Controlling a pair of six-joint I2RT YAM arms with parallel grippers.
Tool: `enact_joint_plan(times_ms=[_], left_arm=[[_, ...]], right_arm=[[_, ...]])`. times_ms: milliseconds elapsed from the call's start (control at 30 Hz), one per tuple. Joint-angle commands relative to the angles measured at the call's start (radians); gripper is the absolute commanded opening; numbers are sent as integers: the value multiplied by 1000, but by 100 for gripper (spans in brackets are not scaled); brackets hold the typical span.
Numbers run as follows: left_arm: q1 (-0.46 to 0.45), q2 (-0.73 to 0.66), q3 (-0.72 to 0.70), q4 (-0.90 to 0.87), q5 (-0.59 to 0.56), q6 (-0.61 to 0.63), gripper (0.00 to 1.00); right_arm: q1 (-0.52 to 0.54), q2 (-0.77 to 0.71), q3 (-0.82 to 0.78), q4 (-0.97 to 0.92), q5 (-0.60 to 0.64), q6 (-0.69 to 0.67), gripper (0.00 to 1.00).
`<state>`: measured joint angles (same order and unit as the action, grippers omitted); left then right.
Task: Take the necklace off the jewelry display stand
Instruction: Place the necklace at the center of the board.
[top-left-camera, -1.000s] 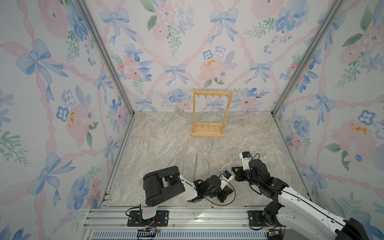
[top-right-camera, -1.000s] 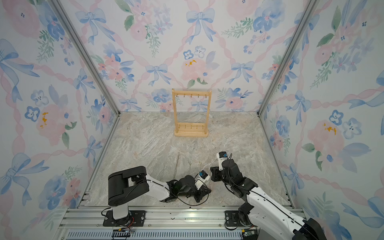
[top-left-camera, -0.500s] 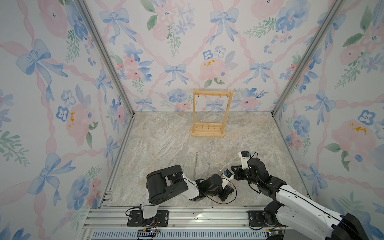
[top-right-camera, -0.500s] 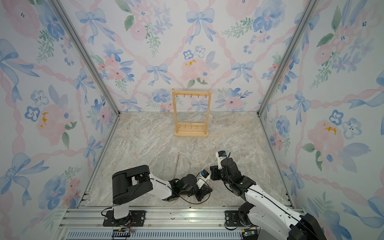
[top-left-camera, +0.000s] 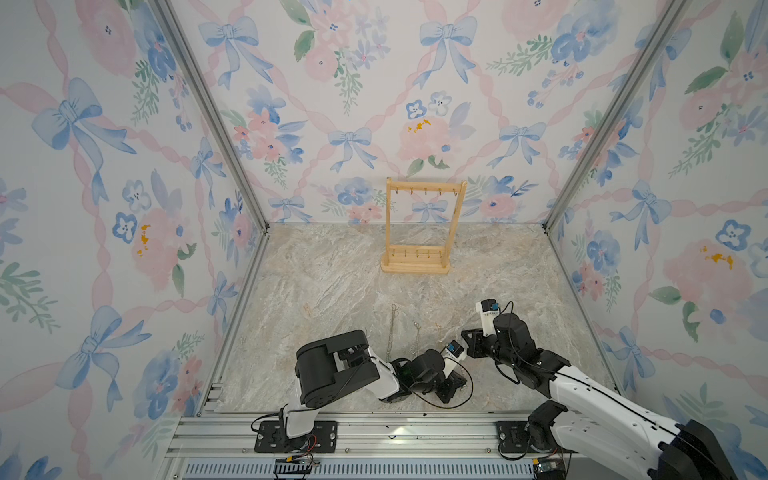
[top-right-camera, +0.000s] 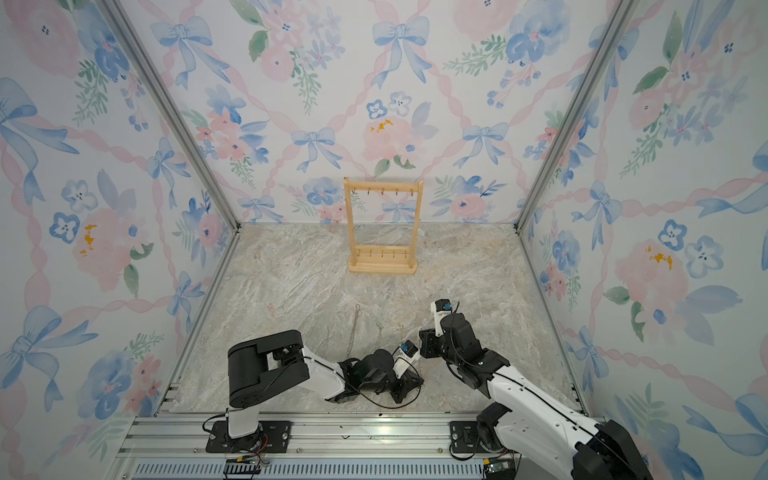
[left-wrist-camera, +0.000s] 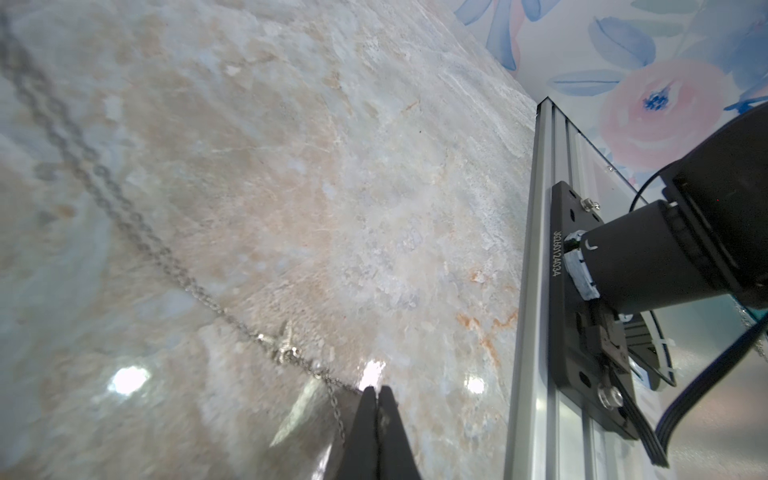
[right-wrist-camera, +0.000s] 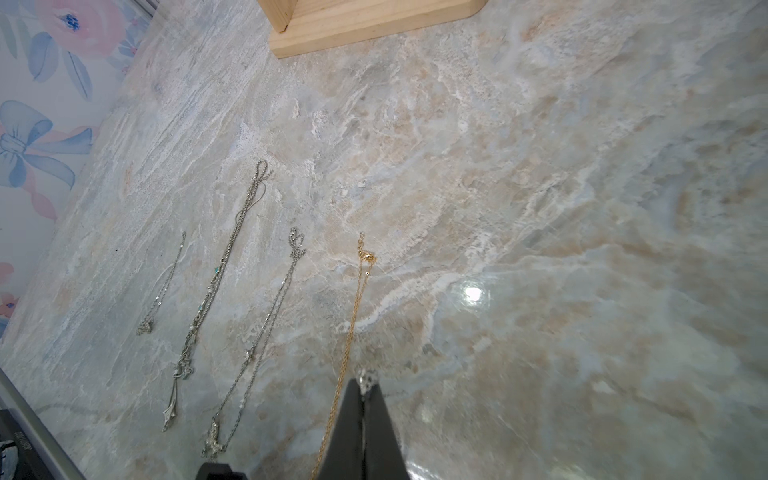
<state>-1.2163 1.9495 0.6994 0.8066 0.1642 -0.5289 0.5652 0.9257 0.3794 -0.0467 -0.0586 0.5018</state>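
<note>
The jewelry display stand (top-left-camera: 415, 266) (top-right-camera: 382, 266) is at the back of the marble floor, its brass hooks bare in both top views; its base (right-wrist-camera: 365, 25) shows in the right wrist view. No necklace hangs on it. Several necklaces lie in a row near the front: three silver ones (right-wrist-camera: 224, 266) (top-left-camera: 392, 332) (top-right-camera: 355, 328) and a gold one (right-wrist-camera: 353, 316). My right gripper (right-wrist-camera: 365, 384) (top-left-camera: 468, 345) is shut beside the gold chain, a small silvery bit at its tips. My left gripper (left-wrist-camera: 377, 390) (top-left-camera: 455, 384) is shut low over the floor, a silver chain (left-wrist-camera: 166, 253) ending beside its tips.
Aluminium rail (left-wrist-camera: 536, 291) runs along the front edge, close to the left gripper, with the black arm mount (left-wrist-camera: 582, 291) bolted to it. Floral walls close in the floor on three sides. Both arms are folded low at the front (top-left-camera: 332, 370) (top-left-camera: 582, 390).
The left arm's big black link has shifted slightly right and its jaws have finished closing. The right arm has barely moved. The necklaces lie as before.
</note>
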Motion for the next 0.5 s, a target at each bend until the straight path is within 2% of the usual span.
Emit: enact_joint_plan(times_ms=[0, 467], left_arm=[[9, 2, -22, -6, -18, -6, 3], [0, -6, -47, -7, -24, -11, 2]], right_arm=[[-11, 18, 33, 21, 2, -20, 0], [-49, 180, 100, 85, 9, -44, 0]])
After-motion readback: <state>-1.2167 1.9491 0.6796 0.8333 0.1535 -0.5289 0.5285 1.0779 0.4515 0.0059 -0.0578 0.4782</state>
